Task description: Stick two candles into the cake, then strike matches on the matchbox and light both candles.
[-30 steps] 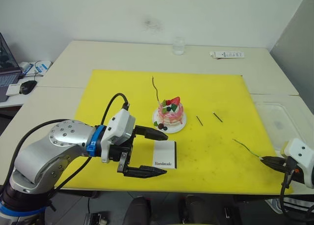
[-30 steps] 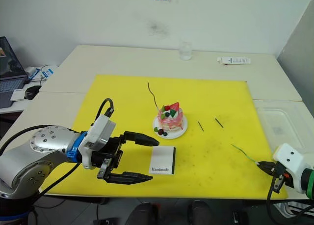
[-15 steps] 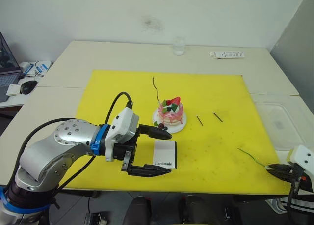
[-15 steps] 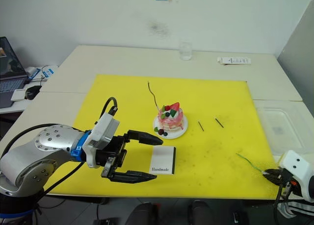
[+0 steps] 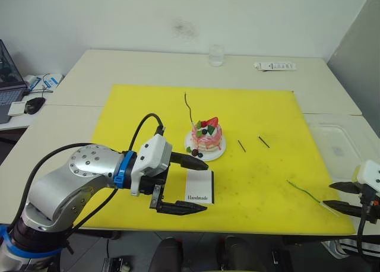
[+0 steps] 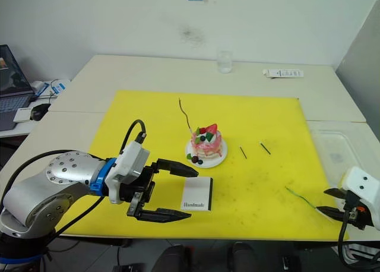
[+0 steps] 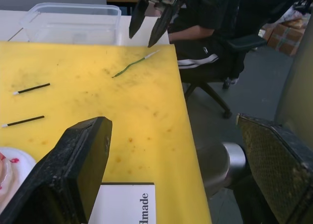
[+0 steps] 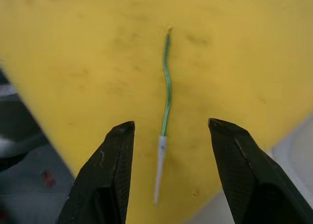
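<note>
R gripper (image 8: 168, 172) now spread – let go of green candle (image 5: 304, 190), lying near mat (image 5: 142, 106) edge; L gripper (image 5: 190, 184) spread by matchbox (image 5: 199, 186), unchanged.

The right gripper (image 8: 168, 172), earlier closed on the green candle (image 8: 167, 82), now has its fingers spread apart. The candle lies released on the yellow mat (image 5: 261, 183) near its edge.

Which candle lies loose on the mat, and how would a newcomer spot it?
On the yellow mat, look to its near right corner, between the open fingers of the right gripper. The green candle lies flat there, thin and wavy with a white tip, unlike the dark one standing in the cake.
</note>
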Controlling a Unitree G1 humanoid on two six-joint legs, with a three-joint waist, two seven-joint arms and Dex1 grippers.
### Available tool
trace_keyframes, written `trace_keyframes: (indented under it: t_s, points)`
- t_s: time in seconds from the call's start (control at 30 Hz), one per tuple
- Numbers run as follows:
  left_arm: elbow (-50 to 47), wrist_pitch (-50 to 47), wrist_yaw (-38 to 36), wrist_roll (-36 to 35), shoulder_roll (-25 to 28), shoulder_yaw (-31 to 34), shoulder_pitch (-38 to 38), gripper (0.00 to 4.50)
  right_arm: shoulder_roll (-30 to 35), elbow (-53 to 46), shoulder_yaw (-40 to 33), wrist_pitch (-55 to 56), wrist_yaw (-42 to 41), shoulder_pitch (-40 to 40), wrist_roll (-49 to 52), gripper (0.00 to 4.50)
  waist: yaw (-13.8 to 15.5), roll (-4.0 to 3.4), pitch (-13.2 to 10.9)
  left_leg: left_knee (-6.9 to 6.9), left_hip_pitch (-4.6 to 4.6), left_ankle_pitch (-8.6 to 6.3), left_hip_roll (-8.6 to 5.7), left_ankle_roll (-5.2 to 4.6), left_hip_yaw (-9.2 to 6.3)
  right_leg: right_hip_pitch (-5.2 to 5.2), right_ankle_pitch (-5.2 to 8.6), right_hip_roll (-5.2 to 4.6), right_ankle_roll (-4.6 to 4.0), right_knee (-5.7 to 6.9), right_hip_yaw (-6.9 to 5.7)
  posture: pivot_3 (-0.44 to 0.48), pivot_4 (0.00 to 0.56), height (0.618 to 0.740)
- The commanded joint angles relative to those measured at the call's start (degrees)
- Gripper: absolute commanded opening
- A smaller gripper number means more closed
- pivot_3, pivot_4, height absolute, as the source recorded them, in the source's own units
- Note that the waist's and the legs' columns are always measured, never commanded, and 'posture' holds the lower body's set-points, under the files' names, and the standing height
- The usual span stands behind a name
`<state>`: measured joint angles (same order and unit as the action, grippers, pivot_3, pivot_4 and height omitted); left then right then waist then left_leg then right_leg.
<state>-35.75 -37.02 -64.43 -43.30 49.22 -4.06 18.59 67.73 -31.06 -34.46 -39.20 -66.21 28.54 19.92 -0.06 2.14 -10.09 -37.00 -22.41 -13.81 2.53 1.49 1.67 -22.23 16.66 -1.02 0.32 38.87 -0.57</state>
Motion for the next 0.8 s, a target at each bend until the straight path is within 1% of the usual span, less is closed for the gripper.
trace_keyframes:
  t_s: [0.03,0.1,0.17,0.3,0.47,0.57,0.77,0.8]
  points:
    - [-1.75,1.45,0.57,1.4,-0.47,-0.61,-0.16,4.5,6.35,-2.76,3.09,-10.97,1.96,-1.54,-2.07,2.47,-0.03,0.02,-0.01,-0.02,-0.01,0.0,0.01,0.0,0.01,0.0,0.0,0.0,0.0,0.0,0.0,0.0,0.15,0.74]
    - [-2.49,1.6,1.21,1.84,-0.86,-1.0,-0.63,4.5,8.86,-2.2,7.01,-15.82,4.59,-5.16,-1.76,2.47,-0.01,0.03,-0.02,-0.02,-0.01,0.0,-0.01,0.0,0.03,-0.01,0.0,-0.02,0.0,0.0,0.02,0.0,0.15,0.74]
    - [-3.04,1.73,1.57,2.32,-1.1,-1.29,-1.13,4.5,10.05,-1.79,9.72,-17.68,5.11,-7.62,-1.17,2.47,0.03,0.03,-0.02,-0.04,-0.04,0.0,-0.03,0.0,0.03,-0.01,0.0,-0.02,0.0,0.0,0.02,0.0,0.15,0.74]
    - [-3.8,2.22,2.33,3.36,-1.55,-1.94,-2.12,4.5,10.87,-0.48,16.93,-17.71,7.23,-12.33,-2.11,2.47,0.02,0.03,-0.02,-0.02,-0.08,0.0,-0.02,0.0,0.01,-0.04,0.0,-0.03,0.0,-0.05,0.0,0.0,0.15,0.74]
    - [-3.96,2.36,3.25,3.7,-2.31,-2.44,-2.08,4.5,11.32,1.16,24.11,-16.65,8.74,-17.11,-3.41,2.47,-0.01,0.02,-0.02,-0.03,-0.08,0.0,-0.02,0.0,0.01,-0.05,0.0,-0.03,0.0,-0.05,0.0,0.0,0.15,0.74]
    - [-4.03,2.34,3.6,3.71,-2.81,-2.58,-1.98,4.5,11.21,1.63,26.25,-16.86,8.83,-18.81,-3.65,2.47,-0.01,0.02,-0.02,-0.03,-0.07,0.0,-0.02,0.0,0.01,-0.04,0.0,-0.03,0.0,-0.04,0.0,0.0,0.15,0.74]
    - [-5.89,0.99,2.62,-1.28,-2.92,-1.17,-2.57,4.5,11.07,2.44,27.86,-17.67,8.87,-20.1,-3.24,2.47,-0.01,0.02,-0.02,-0.04,-0.08,0.0,0.0,0.0,0.02,-0.05,0.0,-0.03,0.01,-0.04,0.01,0.0,0.15,0.74]
    - [-6.0,1.14,2.46,-1.44,-2.69,-1.18,-2.66,4.5,11.07,2.44,28.01,-17.72,8.89,-20.2,-3.25,2.13,-0.01,0.02,-0.02,-0.04,-0.07,0.0,0.0,0.0,0.02,-0.04,0.0,-0.03,0.01,-0.04,0.01,0.0,0.15,0.74]
